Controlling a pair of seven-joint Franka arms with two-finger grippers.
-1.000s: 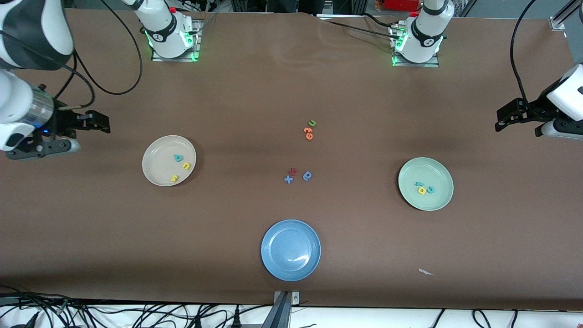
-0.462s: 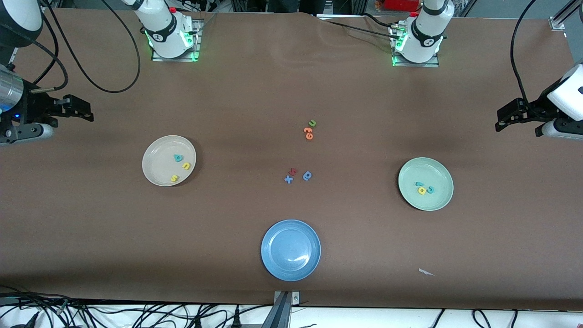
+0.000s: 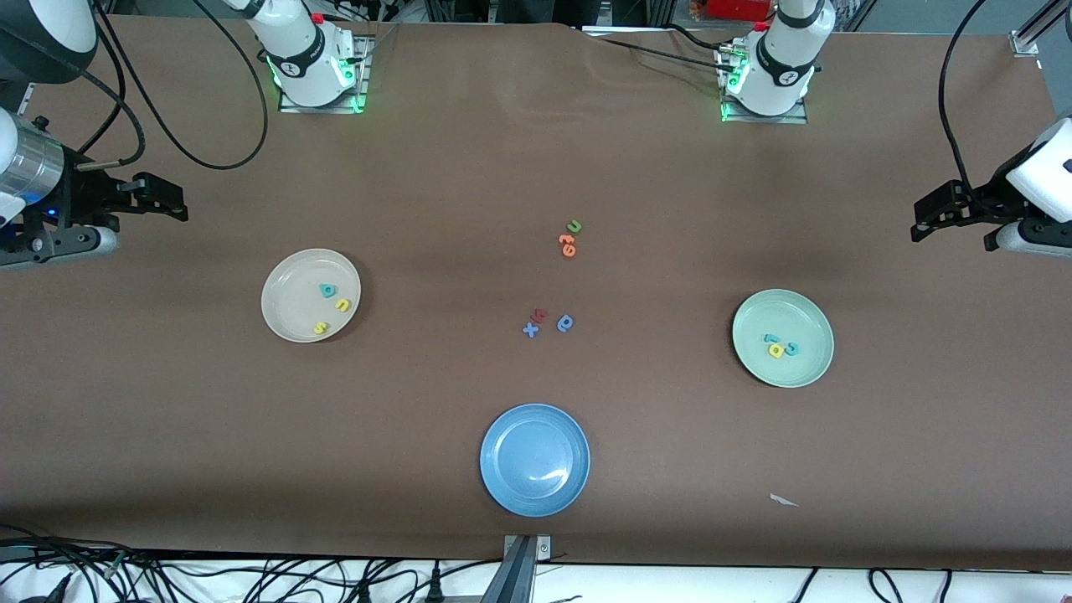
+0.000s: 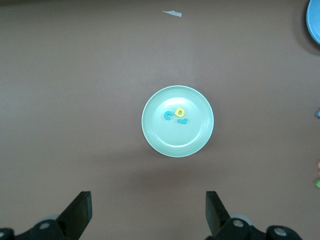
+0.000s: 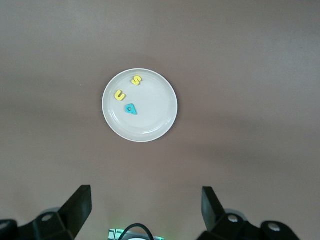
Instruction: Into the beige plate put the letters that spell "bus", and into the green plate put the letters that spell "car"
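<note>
A brown-covered desk (image 3: 536, 167) under even overhead light, black cables (image 3: 251, 578) tangled along its white front edge.

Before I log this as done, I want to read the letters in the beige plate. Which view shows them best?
The right wrist view: it looks straight down on the beige plate, with the teal "b", yellow "u" and yellow "s" large and apart. The front view shows them tiny. The left wrist view shows the green plate, not the beige one.
</note>
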